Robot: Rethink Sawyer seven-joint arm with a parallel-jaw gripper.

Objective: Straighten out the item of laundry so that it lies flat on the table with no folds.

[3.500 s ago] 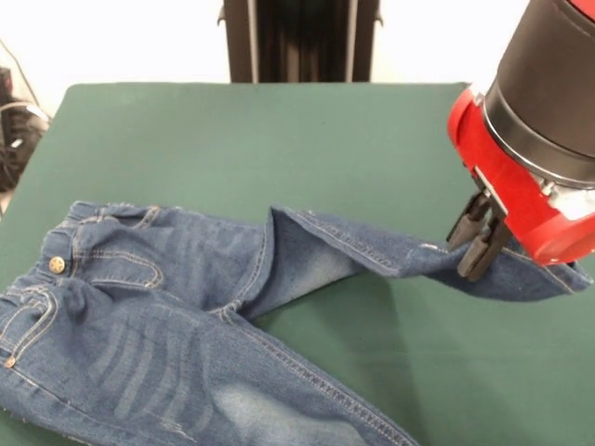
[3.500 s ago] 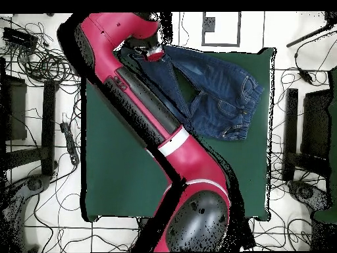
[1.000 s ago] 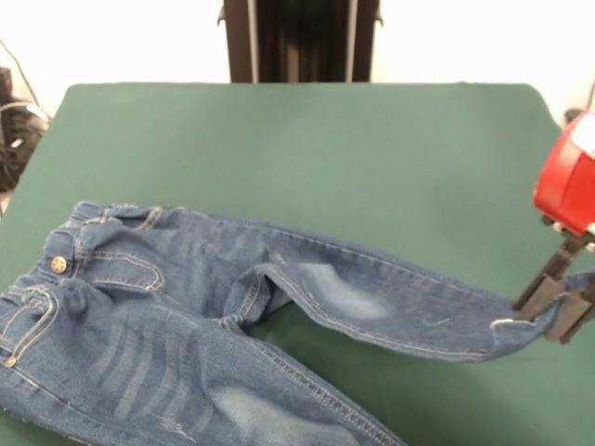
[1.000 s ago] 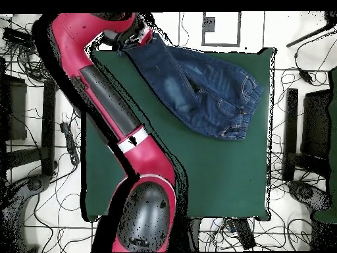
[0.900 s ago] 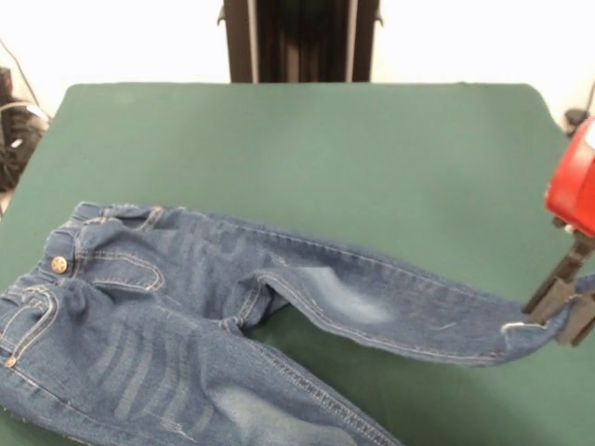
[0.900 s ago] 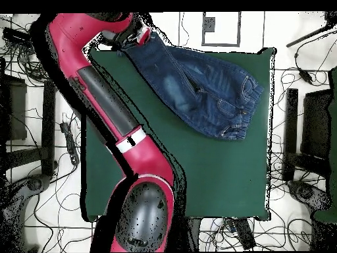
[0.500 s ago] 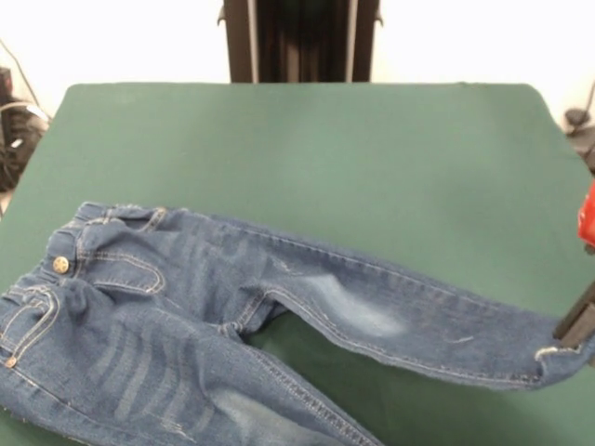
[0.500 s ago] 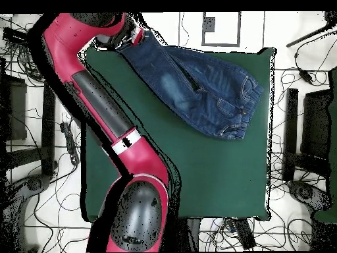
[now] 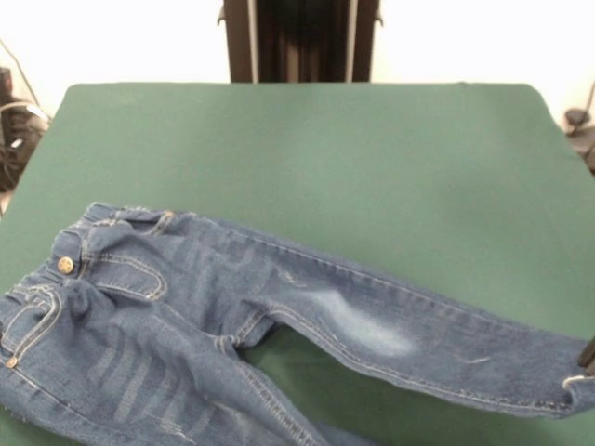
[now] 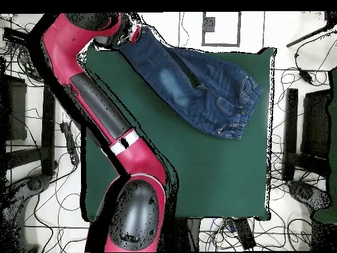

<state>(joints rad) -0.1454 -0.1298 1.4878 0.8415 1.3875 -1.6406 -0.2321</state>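
The item of laundry (image 9: pixel 186 307), a small pair of blue jeans, lies on the green table (image 9: pixel 297 139) with its waistband and brass button at the left. One leg stretches right to the picture's edge, where its cuff (image 9: pixel 569 383) sits slightly lifted beside a black fingertip of my gripper (image 9: pixel 588 356), which is shut on it. The other leg runs off the bottom edge. In the overhead view the gripper (image 10: pixel 125 38) hangs at the table's (image 10: pixel 197 171) top left corner, holding the end of the jeans (image 10: pixel 197 82), whose legs lie close together.
My red arm (image 10: pixel 99 112) crosses the table's left side in the overhead view. Cables (image 10: pixel 26 53) and stands ring the table on the floor. The black pedestal (image 9: pixel 297 42) stands behind the far edge, with cables (image 9: pixel 14 121) off the left side.
The gripper has moved further right and nearly out of the front view, dragging the cuff with it. The leg has unfolded and stretched out, and the waistband slid slightly right.
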